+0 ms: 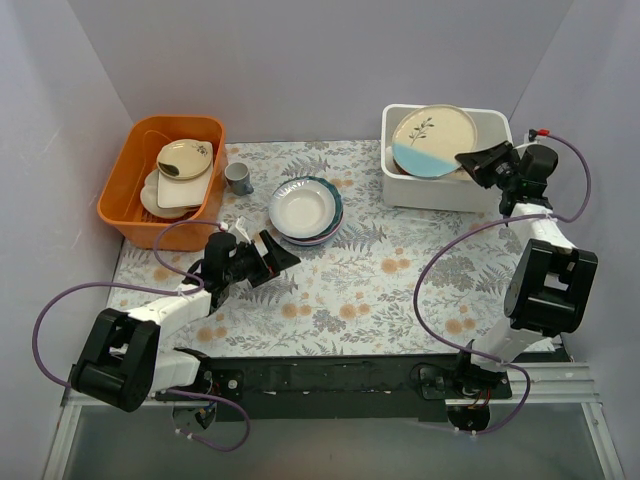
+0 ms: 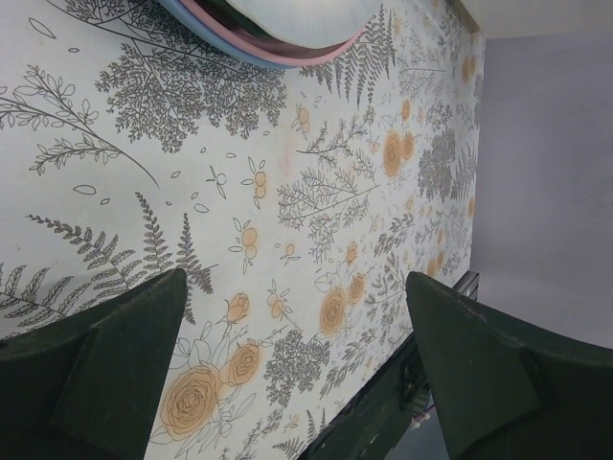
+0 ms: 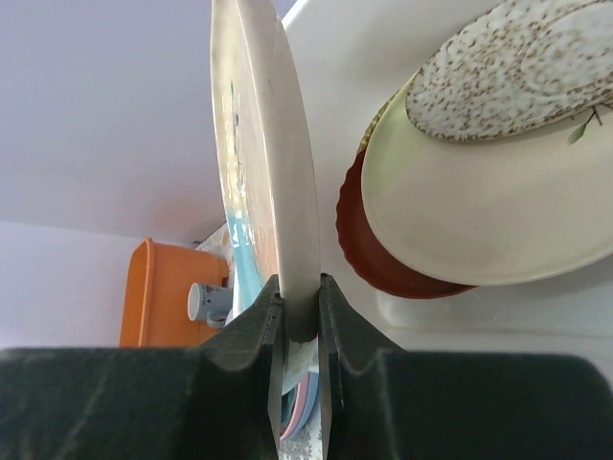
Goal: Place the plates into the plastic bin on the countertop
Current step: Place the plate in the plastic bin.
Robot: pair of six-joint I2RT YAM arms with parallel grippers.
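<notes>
My left tool hangs wide open and empty over the flowered bench, with the stack of plates at its one o'clock. My right tool pinches the rim of the glazed cream-and-blue plate above the white plastic bin, at the bench's two o'clock. I judge I should lower it flat onto the smooth, slippery plates inside, clear of the rolled rim, before loosening.
</notes>
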